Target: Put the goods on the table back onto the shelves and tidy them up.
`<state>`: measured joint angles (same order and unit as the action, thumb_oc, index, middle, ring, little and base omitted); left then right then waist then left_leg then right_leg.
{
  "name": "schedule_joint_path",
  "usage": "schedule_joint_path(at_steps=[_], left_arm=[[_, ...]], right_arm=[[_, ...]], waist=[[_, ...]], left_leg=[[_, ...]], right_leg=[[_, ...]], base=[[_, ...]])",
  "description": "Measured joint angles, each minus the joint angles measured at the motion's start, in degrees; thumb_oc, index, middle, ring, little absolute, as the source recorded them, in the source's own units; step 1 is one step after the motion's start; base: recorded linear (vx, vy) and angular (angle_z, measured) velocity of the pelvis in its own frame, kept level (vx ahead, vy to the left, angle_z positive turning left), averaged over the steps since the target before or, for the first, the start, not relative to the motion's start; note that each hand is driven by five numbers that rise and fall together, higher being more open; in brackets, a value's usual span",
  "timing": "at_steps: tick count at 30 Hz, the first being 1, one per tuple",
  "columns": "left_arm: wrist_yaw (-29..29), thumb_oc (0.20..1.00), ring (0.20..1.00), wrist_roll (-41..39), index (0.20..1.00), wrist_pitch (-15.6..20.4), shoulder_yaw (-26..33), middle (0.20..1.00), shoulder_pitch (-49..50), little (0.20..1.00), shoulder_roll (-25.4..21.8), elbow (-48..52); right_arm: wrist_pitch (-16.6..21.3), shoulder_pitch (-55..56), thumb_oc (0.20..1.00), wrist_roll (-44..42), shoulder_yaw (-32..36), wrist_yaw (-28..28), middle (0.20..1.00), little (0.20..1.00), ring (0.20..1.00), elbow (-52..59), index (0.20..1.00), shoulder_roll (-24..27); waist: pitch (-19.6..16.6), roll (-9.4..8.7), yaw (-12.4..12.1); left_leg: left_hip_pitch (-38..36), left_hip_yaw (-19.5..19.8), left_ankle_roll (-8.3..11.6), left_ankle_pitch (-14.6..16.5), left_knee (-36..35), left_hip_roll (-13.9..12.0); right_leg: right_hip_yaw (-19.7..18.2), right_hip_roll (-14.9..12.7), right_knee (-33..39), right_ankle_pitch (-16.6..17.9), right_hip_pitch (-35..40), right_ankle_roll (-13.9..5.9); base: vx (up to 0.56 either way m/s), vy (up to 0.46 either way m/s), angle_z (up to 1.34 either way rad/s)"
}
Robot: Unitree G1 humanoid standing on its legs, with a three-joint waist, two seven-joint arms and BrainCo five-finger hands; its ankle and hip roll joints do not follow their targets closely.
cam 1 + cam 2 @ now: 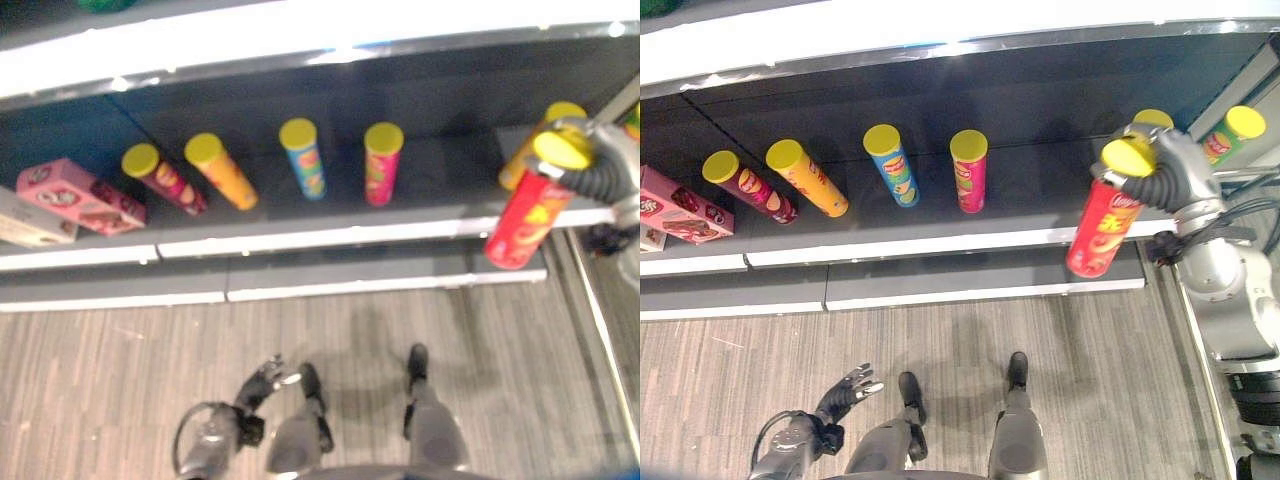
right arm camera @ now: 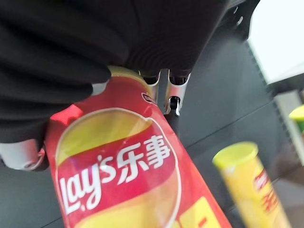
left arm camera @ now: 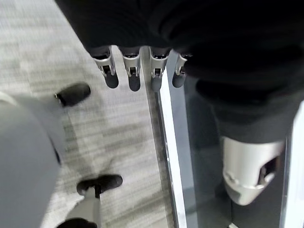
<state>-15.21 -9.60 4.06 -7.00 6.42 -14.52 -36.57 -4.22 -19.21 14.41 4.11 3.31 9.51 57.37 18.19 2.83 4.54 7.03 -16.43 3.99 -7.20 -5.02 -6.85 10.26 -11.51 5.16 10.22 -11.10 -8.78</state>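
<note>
Right hand (image 1: pixel 1170 170) grips red canister (image 1: pixel 1102 230); shelf (image 1: pixel 1040 110) holds canisters.

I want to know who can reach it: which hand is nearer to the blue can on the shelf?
Right. The right hand is at shelf height near the right end, holding a red can. The left hand hangs low over the floor.

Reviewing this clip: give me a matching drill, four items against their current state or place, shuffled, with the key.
Items:
1. red can
2. blue can
3. pink box
4. left hand

States:
A. open, low over the floor
B. at the shelf's left end
C. gripped by the right hand at the shelf's right end
D. standing on the shelf beside the magenta can

Pairs: 1-C, 2-D, 3-B, 4-A
</note>
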Motion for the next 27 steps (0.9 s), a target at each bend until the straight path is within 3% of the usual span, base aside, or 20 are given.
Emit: schedule_joint_path(at_steps=[4, 11, 22, 27], left_arm=[[-0.5, 1.0, 1.0, 0.0, 1.0, 0.1, 0.2, 1.0, -2.7, 1.0, -0.2, 1.2], [-0.4, 1.0, 1.0, -0.1, 1.0, 0.1, -0.9, 1.0, -5.0, 1.0, -0.5, 1.6], [0.2, 1.0, 1.0, -0.5, 1.0, 0.7, -2.1, 1.0, -4.9, 1.0, -0.7, 0.5], [1.1, 1.0, 1.0, -1.2, 1.0, 1.4, -3.6, 1.0, -6.2, 1.0, -0.8, 0.7]], right_arm=[[-0.4, -8.9, 0.2, 2.4, -4.6, 0.6, 0.2, 0.2, 0.2, -0.2, 0.2, 1.0], [-0.1, -23.3, 0.2, 7.9, -12.2, 4.4, 0.2, 0.2, 0.2, -5.0, 0.2, 1.1], [0.6, -23.9, 0.2, 17.7, -12.8, 16.0, 0.2, 0.2, 0.2, -10.3, 0.2, 1.5], [1.3, -31.0, 0.2, 18.2, -17.1, 21.7, 0.2, 0.2, 0.2, -16.5, 0.2, 1.6]], waist=[[1.4, 1.66, 0.4], [3.5, 4.98, -2.0], [5.9, 6.53, -2.4], [7.8, 9.17, -3.5]], left_leg=[[1.0, -0.1, 0.02, 0.0, 0.0, 0.9], [4.6, -0.1, -0.24, 0.2, 0.0, 2.3], [6.8, -0.1, -0.67, 0.4, 0.0, 4.1], [9.3, -0.1, -1.2, 0.1, 0.0, 5.2]], right_leg=[[-0.2, -1.0, 0.0, 0.0, -1.2, 0.02], [-0.5, -2.4, 0.0, 0.7, -4.9, -0.61], [-0.8, -4.4, 0.0, 1.5, -7.2, -1.43], [-1.6, -5.5, 0.0, 2.0, -10.1, -2.07]], base=[[-0.01, 0.0, 0.0], [-0.02, 0.012, 0.02], [-0.02, 0.027, 0.01], [-0.06, 0.025, -0.01]])
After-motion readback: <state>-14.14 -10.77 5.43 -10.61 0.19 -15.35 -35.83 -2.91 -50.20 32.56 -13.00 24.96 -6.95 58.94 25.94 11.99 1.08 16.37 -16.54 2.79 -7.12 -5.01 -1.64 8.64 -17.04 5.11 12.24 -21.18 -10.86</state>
